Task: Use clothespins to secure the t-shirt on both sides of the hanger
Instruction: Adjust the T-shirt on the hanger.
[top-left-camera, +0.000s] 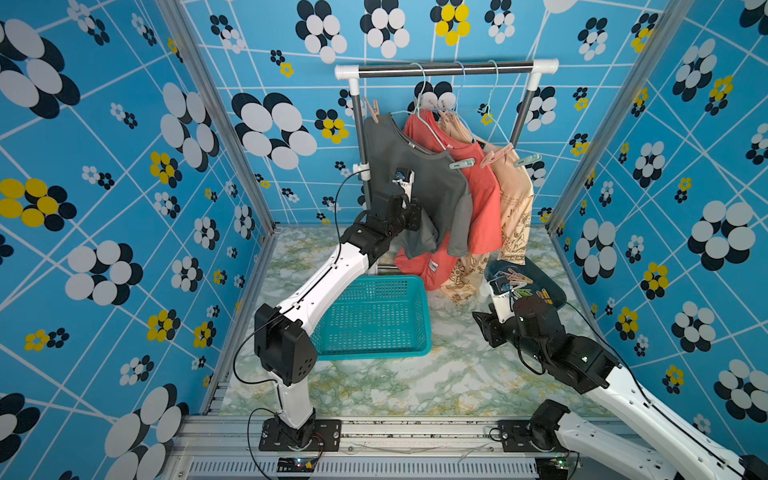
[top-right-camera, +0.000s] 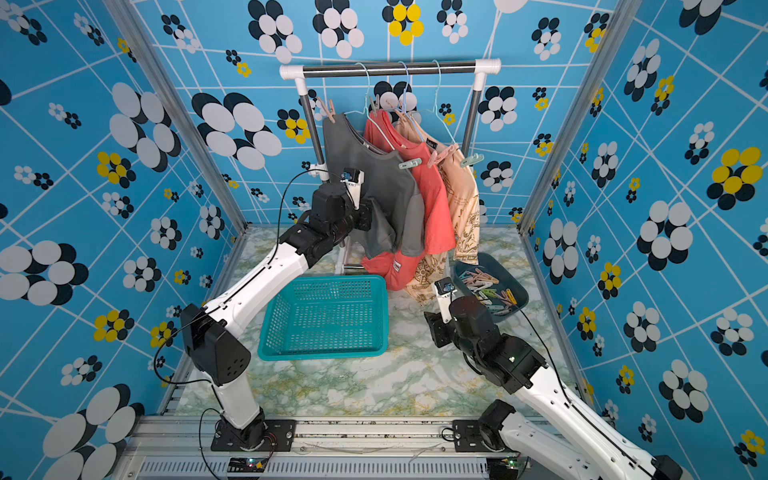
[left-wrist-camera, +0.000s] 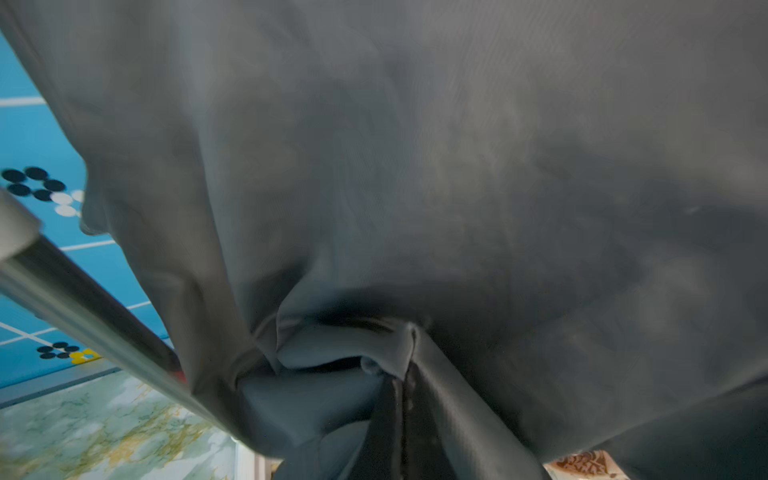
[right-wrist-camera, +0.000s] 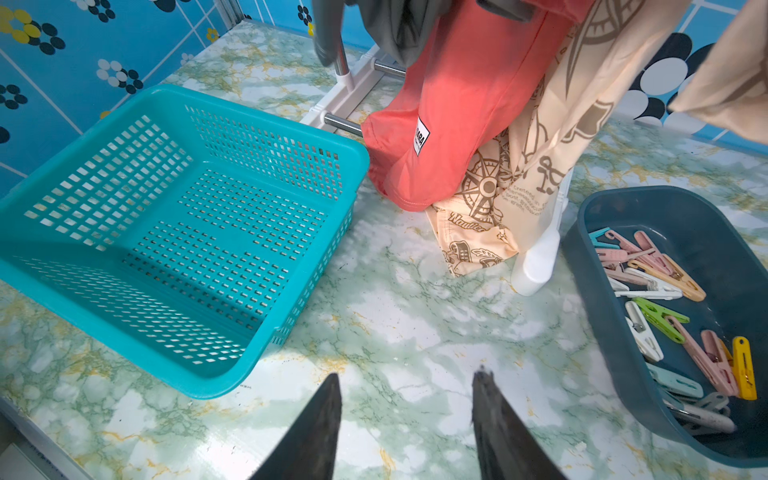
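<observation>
We find the dark grey cotton t-shirt (top-left-camera: 432, 183) hanging from a pale wire hanger (top-left-camera: 422, 83) on the steel clothes rail (top-left-camera: 444, 70). A beige plastic clothespin (top-left-camera: 375, 111) sits on its far shoulder and a mint-green plastic clothespin (top-left-camera: 461, 163) at its near shoulder. We therefore judge both sides pinned, though the near bite is too small to confirm. The left gripper (top-left-camera: 415, 218) is clenched on a bunch of the grey fabric at mid-body. The right gripper (right-wrist-camera: 405, 415) stands released and empty above the marbled worktop (right-wrist-camera: 415, 291), beside the dark blue tray (right-wrist-camera: 702, 220) of spare pastel clothespins (right-wrist-camera: 665, 307). What we judge left to do: let go of the fabric.
</observation>
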